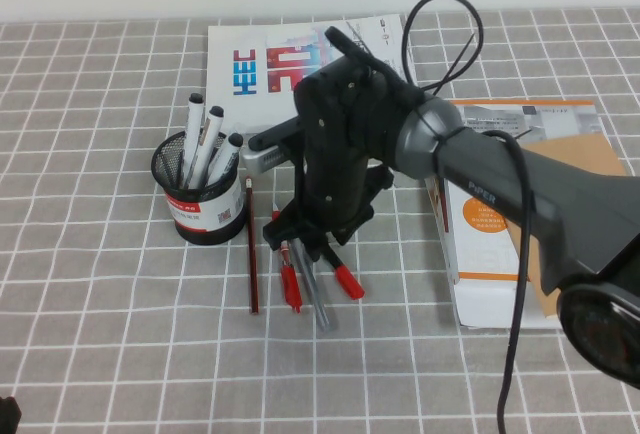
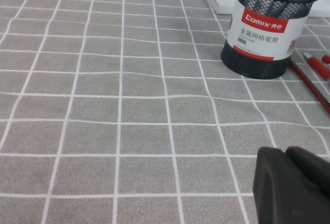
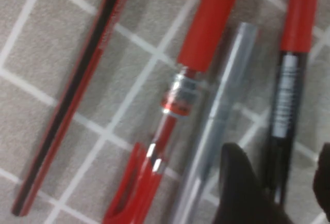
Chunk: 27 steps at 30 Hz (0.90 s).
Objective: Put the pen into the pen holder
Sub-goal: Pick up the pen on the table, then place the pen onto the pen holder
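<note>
The pen (image 1: 340, 272), with a black barrel and red cap, lies on the checked cloth beside a mostly red pen and a grey pen. In the right wrist view the pen (image 3: 289, 95) runs between the two fingertips. My right gripper (image 1: 308, 242) (image 3: 281, 193) is open, low over the pens, straddling the black barrel without closing on it. The pen holder (image 1: 200, 194), a black mesh cup with a red-and-white label, stands to the left with three pens in it; it also shows in the left wrist view (image 2: 263, 33). My left gripper (image 2: 294, 182) is shut and empty, near the front left.
The mostly red pen (image 1: 290, 284) (image 3: 206, 28) and the grey pen (image 1: 318, 302) (image 3: 221, 105) lie close beside the pen. A red-black pencil (image 1: 251, 254) (image 3: 77, 95) lies near the holder. A printed sheet (image 1: 300, 54) lies behind, a white box (image 1: 520, 214) at right.
</note>
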### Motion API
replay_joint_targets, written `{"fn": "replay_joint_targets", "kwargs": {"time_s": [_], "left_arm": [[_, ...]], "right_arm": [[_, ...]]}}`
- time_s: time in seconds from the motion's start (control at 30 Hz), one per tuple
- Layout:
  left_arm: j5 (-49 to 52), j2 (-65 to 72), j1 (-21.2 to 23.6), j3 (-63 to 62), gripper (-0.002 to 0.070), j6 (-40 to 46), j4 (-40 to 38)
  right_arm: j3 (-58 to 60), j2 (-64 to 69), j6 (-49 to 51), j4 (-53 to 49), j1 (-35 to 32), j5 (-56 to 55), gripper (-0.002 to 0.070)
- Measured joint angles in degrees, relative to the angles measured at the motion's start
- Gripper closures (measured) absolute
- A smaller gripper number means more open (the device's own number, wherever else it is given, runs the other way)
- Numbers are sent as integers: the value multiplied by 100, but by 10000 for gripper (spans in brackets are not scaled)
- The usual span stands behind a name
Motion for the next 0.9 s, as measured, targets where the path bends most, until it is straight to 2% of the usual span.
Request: {"fn": "replay_joint_targets", "kwargs": {"time_s": [0.07,0.2,0.4,0.53,0.67,0.77,0.9], "left_arm": [[0,0,0,0,680,0,0],[0,0,0,0,680,0,0],[0,0,0,0,680,0,0],[0,0,0,0,680,0,0],[0,0,0,0,680,0,0],[0,0,0,0,680,0,0],[0,0,0,0,680,0,3]], "right_arm": [[0,26,0,0,55,0,414],[-9,100,-12,-57,149,-14,475],[-9,90,-24,-204,241,-36,626],[16,-112,-13,-306,253,-25,626],[604,-808,393,-402,253,-157,626],[1849,-1594,943,-234,253,-1205,626],[3911,-2812,1332,51,253,-3804,626]]}}
